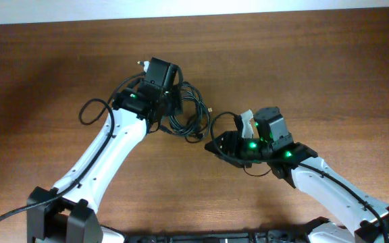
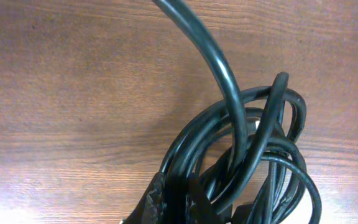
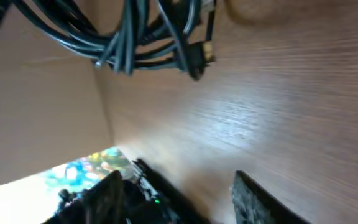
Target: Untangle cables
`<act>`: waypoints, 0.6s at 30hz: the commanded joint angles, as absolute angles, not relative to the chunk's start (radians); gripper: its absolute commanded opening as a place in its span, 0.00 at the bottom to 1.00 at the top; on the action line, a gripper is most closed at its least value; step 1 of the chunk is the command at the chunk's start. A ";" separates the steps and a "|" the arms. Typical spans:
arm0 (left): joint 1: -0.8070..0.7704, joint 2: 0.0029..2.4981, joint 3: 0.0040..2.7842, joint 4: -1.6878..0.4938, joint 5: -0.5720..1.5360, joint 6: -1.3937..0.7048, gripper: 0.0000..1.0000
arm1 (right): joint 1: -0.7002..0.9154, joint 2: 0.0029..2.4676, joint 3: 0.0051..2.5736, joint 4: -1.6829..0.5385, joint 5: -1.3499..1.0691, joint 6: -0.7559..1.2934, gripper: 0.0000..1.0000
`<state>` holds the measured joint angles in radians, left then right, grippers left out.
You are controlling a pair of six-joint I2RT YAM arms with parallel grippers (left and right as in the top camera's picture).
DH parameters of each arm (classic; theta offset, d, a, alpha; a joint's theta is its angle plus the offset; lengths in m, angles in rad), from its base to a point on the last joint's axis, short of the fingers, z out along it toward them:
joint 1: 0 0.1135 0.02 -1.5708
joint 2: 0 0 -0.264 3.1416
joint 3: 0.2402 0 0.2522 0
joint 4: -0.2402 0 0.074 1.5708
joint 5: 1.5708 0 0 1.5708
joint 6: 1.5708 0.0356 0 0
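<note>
Left fingers [image 2: 157, 199] clamp shut on several strands at the base of the cables [image 1: 186, 111]. The cables are a tight black knot of loops held up above the middle of the tabletop [image 1: 316, 61], just beside the left wrist. The right fingers [image 3: 263, 202] stand apart with nothing between them, low over bare wood to the right of the knot. One plug end [image 3: 197, 59] pokes out of the bundle on the side facing them.

The step in hand looks like anchor-and-pull. The left side pins the mass, so the right would do well to take a single cord near that free plug, not a fistful. It should then draw the cord outward slowly, so the loops slip through instead of cinching. If the whole bundle starts to travel, the pull is probably on the wrong strand.

A thin loop [image 1: 216, 125] curves by the right wrist. Whether it belongs to the tangle or to the arm's own wiring cannot be told, and it could snag.

Open wood spreads to the right and towards the far edge, which is well apart from the knot. The near side is crowded by both arms.
</note>
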<state>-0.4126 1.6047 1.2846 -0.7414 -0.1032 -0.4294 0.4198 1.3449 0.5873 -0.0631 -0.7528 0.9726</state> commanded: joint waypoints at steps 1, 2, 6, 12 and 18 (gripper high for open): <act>-0.378 1.592 1.291 -0.737 0.003 -0.265 0.00 | 0.425 1.337 0.588 -0.071 -0.709 0.886 0.63; -0.376 1.591 1.291 -0.738 0.049 -0.232 0.00 | 0.425 1.337 0.588 -0.072 -0.694 0.886 0.68; -0.374 1.590 1.291 -0.762 0.351 0.047 0.00 | 0.425 1.337 0.588 -0.053 -0.597 0.832 0.92; -0.376 1.590 1.291 -0.853 0.381 0.152 0.00 | 0.425 1.337 0.588 0.133 -0.590 0.657 0.92; -0.379 1.590 1.291 -0.830 0.533 0.186 0.00 | 0.425 1.337 0.588 0.184 -0.590 0.657 0.76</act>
<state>-0.3756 1.6047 1.2846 -0.8494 0.3958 0.1349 0.4198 1.3445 0.5861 0.1951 -0.6014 0.6872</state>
